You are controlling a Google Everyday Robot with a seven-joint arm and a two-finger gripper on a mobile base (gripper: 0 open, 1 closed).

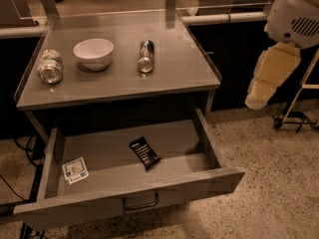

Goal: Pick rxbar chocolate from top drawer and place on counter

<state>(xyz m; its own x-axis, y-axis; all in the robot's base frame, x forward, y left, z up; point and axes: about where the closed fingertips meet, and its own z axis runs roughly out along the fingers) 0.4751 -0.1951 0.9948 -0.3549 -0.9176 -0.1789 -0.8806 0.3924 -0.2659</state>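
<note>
The rxbar chocolate [145, 153], a black wrapper with white lettering, lies flat and slightly askew in the middle of the open top drawer [219, 179]. The drawer is pulled out below the counter [179, 66], with its loop handle [141, 203] on the front panel. Only part of my arm shows at the right: a white housing [294, 14] and a cream finger [269, 73], both beside and clear of the counter. My gripper is in view.
On the counter stand a white bowl [93, 53], a can lying on its side [145, 56] and a crushed-looking can or bottle [50, 66] at the left. A white-and-blue card [75, 170] lies in the drawer's left corner. A cart frame [299, 108] stands at the far right on the speckled floor.
</note>
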